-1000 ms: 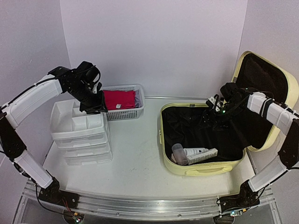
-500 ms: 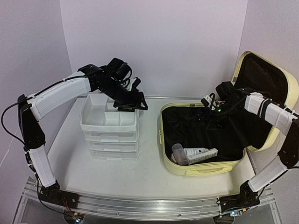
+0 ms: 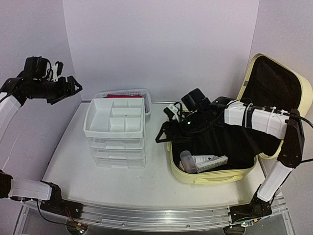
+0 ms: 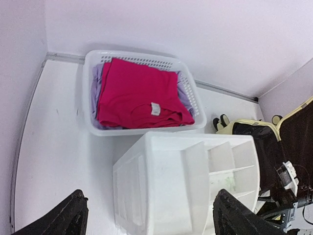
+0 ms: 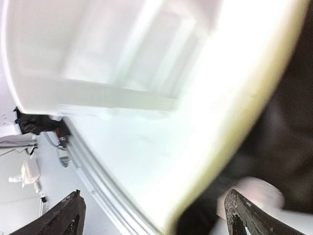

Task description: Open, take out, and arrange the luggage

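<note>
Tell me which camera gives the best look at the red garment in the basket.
Left wrist: the red garment lies folded in the white basket, in full view from above. Top external shows only a red sliver behind the drawer organizer. Right wrist misses it.

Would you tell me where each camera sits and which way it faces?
Top: above, behind the arms, looking down at the table; both arms show.
Left wrist: raised at left, looking down on basket and organizer; left tool's tips show.
Right wrist: blurred, facing the suitcase rim; right tool's tips show.
Shared: top and left wrist show basket, organizer.
</note>
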Available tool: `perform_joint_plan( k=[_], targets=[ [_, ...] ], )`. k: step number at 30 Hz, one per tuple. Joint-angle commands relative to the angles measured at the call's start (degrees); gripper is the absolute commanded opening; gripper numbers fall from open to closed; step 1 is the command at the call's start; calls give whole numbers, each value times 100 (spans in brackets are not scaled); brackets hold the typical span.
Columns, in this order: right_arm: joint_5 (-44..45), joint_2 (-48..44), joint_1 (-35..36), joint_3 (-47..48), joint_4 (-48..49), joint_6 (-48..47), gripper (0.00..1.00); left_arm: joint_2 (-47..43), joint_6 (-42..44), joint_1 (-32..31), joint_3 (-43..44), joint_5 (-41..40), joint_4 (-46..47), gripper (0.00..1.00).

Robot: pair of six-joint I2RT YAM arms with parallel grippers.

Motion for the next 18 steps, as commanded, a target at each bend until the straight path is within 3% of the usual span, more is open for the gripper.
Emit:
perform_joint_plan(
  k=[1,5,12,18],
  targets=[
    [-48,434,649,432,1302,685,98,-319,-292,302,-979,396,47,89],
    [192,794,893,491,1880,1186,98,-440,-350,309,-1672,1304,366,88],
    [1015,809,901,-391,3268,2257,81,-486,-189,241,-2339,2964,716,80],
    [1243,1176,792,-214,3585,2651,80,-648,-412,-604,-2590,3109,890,80]
  ],
)
